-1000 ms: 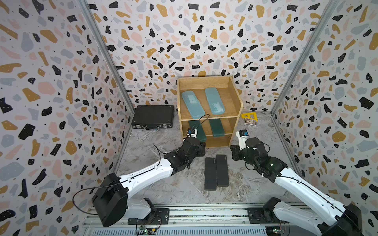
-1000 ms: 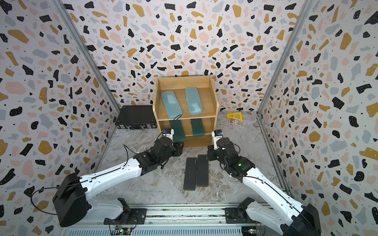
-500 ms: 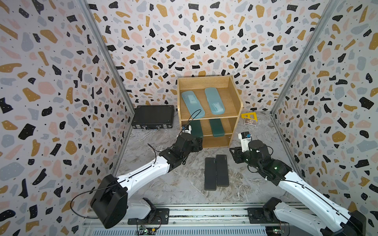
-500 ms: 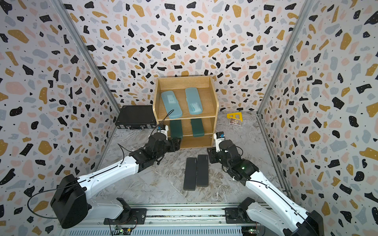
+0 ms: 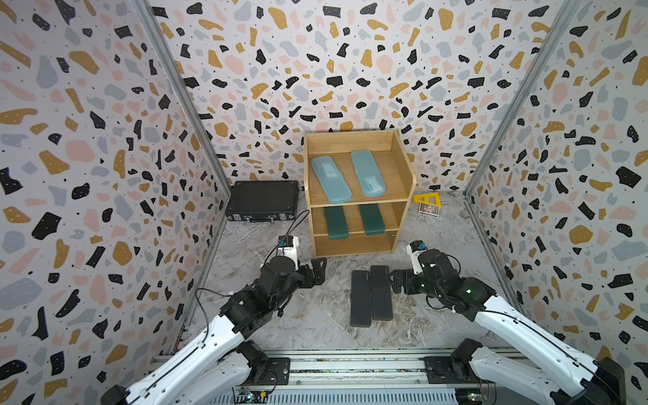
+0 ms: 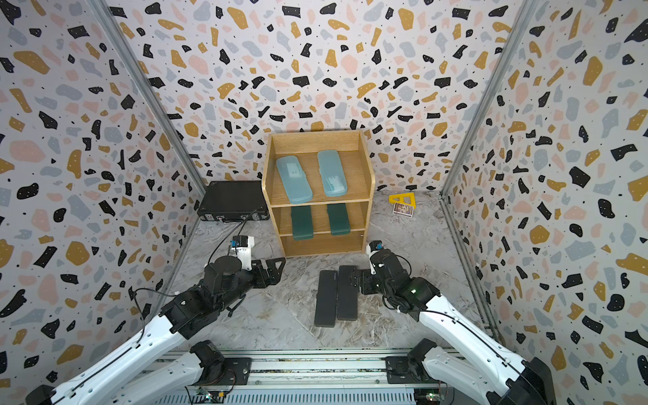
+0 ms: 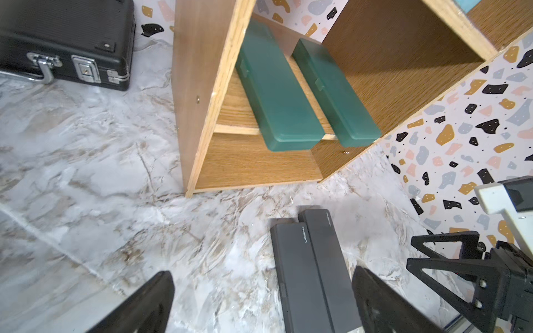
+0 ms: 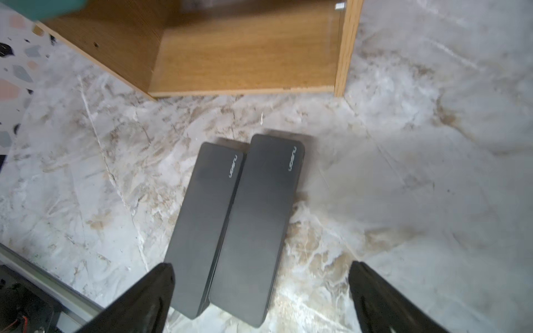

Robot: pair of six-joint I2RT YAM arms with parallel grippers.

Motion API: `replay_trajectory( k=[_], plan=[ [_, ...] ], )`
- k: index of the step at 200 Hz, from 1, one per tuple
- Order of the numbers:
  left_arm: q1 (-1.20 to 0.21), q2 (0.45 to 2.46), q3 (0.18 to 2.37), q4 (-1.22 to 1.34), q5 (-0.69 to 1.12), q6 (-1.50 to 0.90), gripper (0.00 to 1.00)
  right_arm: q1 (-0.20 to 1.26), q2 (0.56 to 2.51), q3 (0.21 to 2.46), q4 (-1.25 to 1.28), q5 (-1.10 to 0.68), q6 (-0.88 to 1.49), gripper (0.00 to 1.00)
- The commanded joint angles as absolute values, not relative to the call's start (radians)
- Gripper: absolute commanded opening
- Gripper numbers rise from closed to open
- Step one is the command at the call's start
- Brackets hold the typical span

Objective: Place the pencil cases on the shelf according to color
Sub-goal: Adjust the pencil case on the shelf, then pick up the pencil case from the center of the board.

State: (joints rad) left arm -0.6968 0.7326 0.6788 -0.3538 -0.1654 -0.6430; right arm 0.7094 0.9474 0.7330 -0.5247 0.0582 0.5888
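The oak wooden shelf [image 5: 403,168] held translucent light-blue cases [image 5: 331,179] on top and dark-green cases [image 5: 336,222] mid-tier. The matte black cases [image 5: 360,301] lay before it, unplaced. My left gripper [image 5: 317,271] and right gripper [image 5: 398,282] gaped empty.

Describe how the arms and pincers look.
The left arm and right arm have white shells, black joints and thin black cables looping off. The left pincer and right pincer are black with triangular cut-outs. A white camera block tops each wrist.

A robot lab booth. Terrazzo-print panels [image 5: 350,70] close three sides; robot arms [image 5: 526,333] sit on a near metal rail [image 5: 350,366].
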Motion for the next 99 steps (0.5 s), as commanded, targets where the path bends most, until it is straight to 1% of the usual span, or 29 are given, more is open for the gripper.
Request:
replay_trajectory(
  k=[1,56,99],
  plan=[
    [-0.699,0.717,0.642,-0.430,-0.161,-0.662,0.99,0.758,0.985,0.730,-0.633,0.163,0.701,1.00],
    [-0.699,0.717,0.548,-0.416,-0.142,-0.730,1.00,0.848,1.142,0.707,-0.611,0.184,0.830,1.00],
    [-0.699,0.695,0.507,-0.415,-0.165,-0.752,1.00,0.945,1.225,0.684,-0.557,0.251,0.904,1.00]
  ],
)
